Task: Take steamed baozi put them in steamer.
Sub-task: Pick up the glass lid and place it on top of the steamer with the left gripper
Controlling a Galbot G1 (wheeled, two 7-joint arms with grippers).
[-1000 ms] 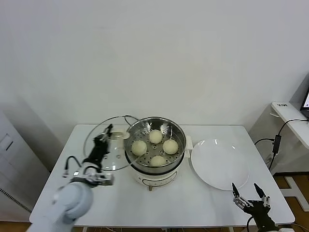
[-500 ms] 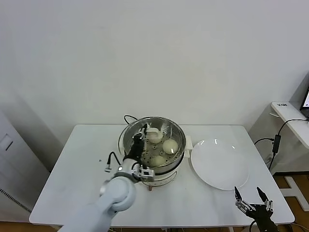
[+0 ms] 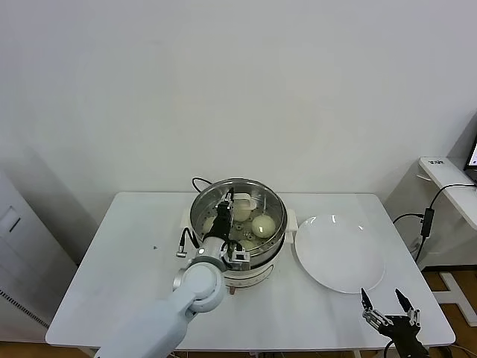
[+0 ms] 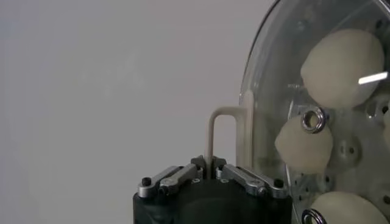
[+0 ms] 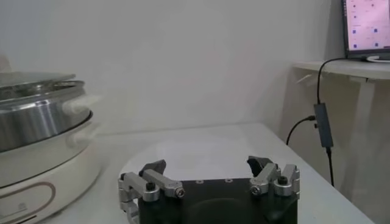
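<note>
This looks like a lab or test room dressed up for a cooking trial, not a real kitchen. A plain white table [image 3: 134,283] stands against a bare white wall [image 3: 238,89], carrying only an electric steamer [image 3: 237,224] and a white plate [image 3: 339,253]. Right of the table a white desk [image 3: 451,186] holds a lit screen [image 5: 367,27], with a black cable [image 3: 426,216] hanging from it.

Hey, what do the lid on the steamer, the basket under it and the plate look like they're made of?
Round clear lid: apparently glass, since the buns show through it; the left gripper holds its handle. Shiny steamer basket: likely polished steel, mirror-bright wall. Flat white plate: glossy, probably ceramic, possibly melamine.
</note>
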